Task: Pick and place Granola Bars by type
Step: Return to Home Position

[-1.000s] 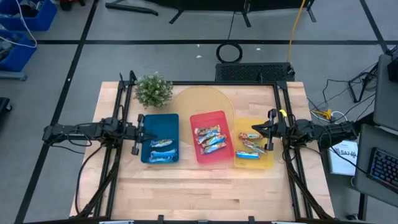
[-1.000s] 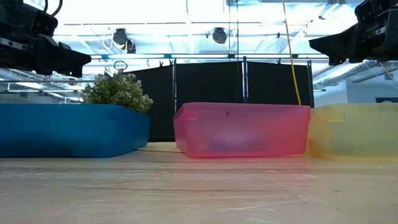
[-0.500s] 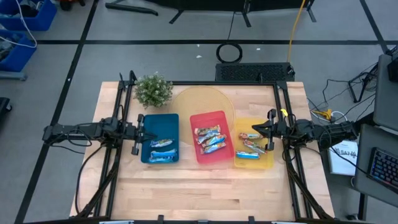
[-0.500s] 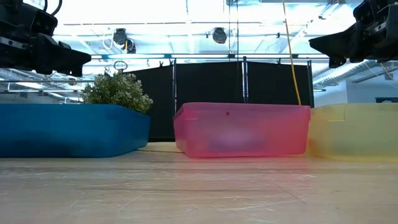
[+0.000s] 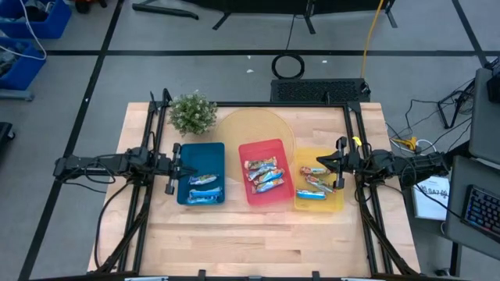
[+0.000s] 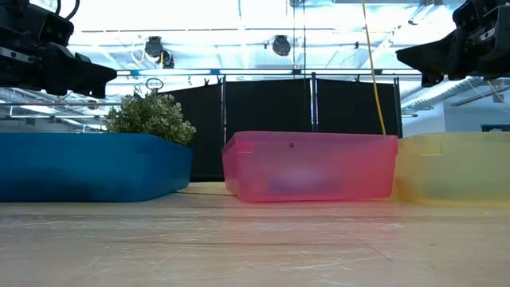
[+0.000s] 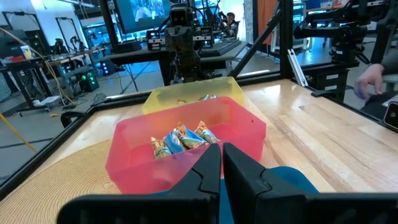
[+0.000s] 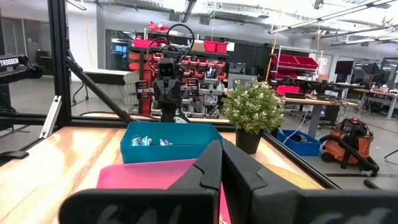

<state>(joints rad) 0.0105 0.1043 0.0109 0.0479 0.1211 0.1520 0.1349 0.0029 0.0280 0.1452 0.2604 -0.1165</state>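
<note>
The Granola Bars lie flat, long ends pointing mostly left and right. The left gripper and right gripper are both pressed together.

No visible change since earlier.

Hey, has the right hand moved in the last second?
No. In the high view the right hand sits at the outer edge of the yellow tray, exactly where it was a second ago.

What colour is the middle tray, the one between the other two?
The middle tray is red, seen best in the high view.
</note>
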